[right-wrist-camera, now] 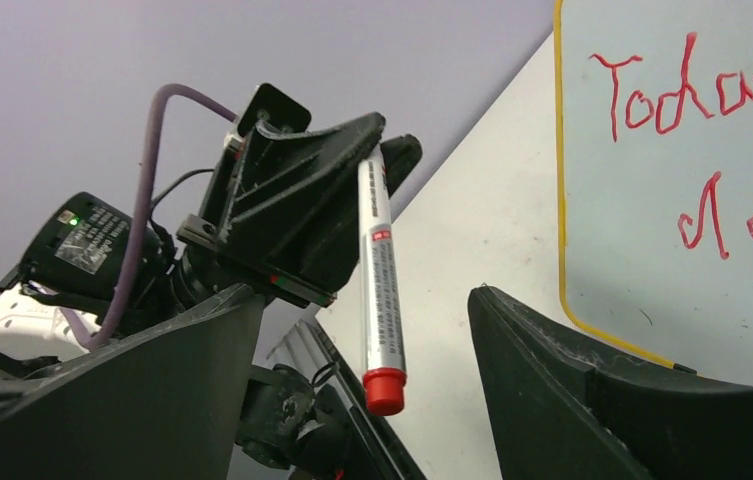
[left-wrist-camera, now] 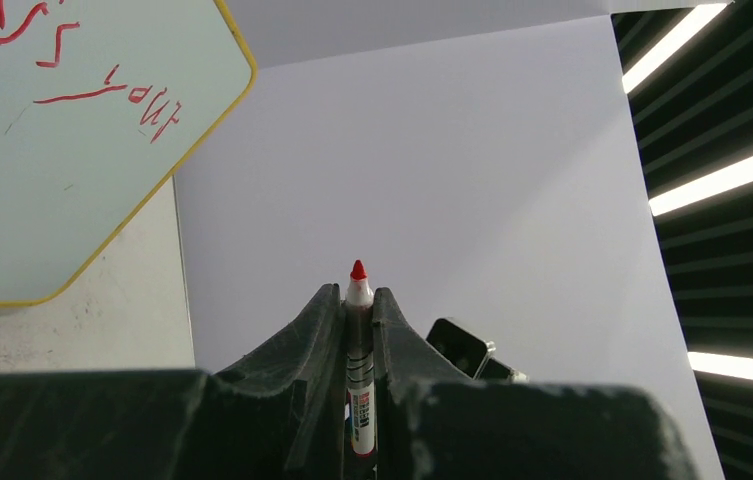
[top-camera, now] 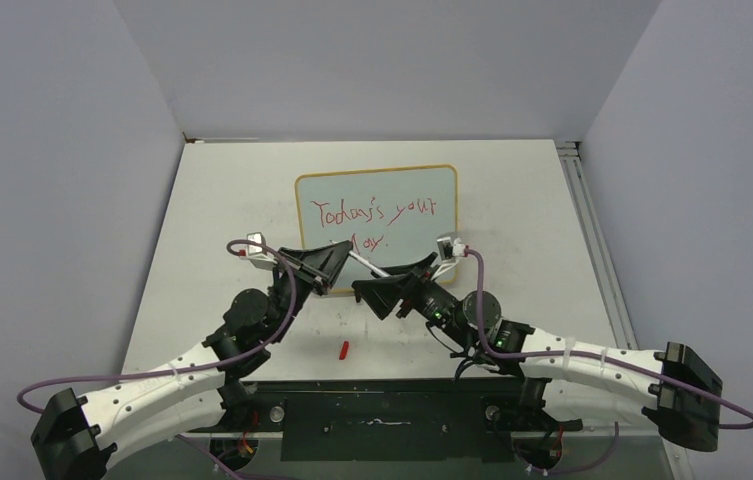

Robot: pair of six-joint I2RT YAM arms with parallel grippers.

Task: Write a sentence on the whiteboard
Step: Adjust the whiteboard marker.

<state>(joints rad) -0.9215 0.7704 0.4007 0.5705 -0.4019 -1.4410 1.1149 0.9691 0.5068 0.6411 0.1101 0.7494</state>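
Your left fingers (left-wrist-camera: pixel 337 305) are clamped on the marker (left-wrist-camera: pixel 359 390). Its red tip pokes out just past the fingertips.

Your right fingers (top-camera: pixel 377 285) stand wide apart. The wrist view shows one on each side of the marker's red end, with a gap on both sides.

The whiteboard (top-camera: pixel 422 235) sits on the counter (top-camera: pixel 212 220) just beyond both sets of fingers. The sentence (top-camera: pixel 372 212) is in red, two lines, roughly "Today's your day".

A small red piece (top-camera: pixel 344 349) lies on the counter, behind the fingers, toward the arm bases.
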